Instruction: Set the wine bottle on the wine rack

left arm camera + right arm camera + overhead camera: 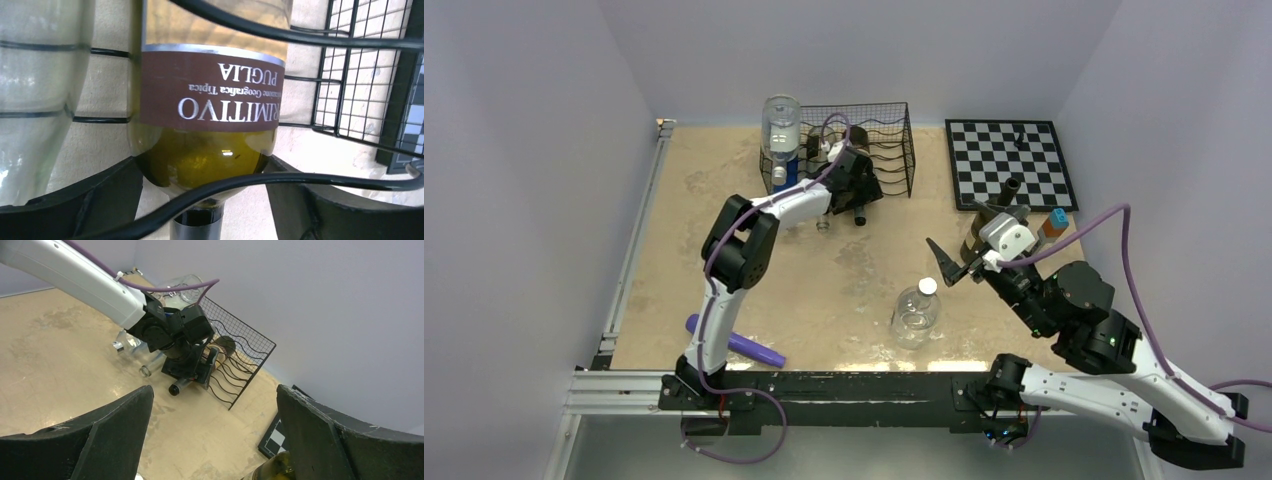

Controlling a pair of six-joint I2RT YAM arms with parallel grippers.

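Note:
The wine bottle (pixel 210 90), greenish glass with a brown label, lies in the black wire wine rack (pixel 894 125) with its dark neck (pixel 860 214) sticking out toward me. My left gripper (pixel 856 185) is at the rack's front and stands open (pixel 204 165), with a finger on each side of the bottle's shoulder and the neck free between them. A wavy rack wire (pixel 320 37) crosses in front. My right gripper (pixel 952 262) is open and empty (pixel 214 395) above the table. In the right wrist view the rack (pixel 245 355) and the bottle neck (pixel 179 386) show in the distance.
A clear bottle (pixel 781 130) lies neck-forward at the rack's left. A second wine bottle (pixel 976 240) stands just behind my right gripper. A plastic bottle (pixel 916 312) stands in the near middle. A chessboard (pixel 1009 160) lies at the back right. A purple object (pixel 742 345) lies front left.

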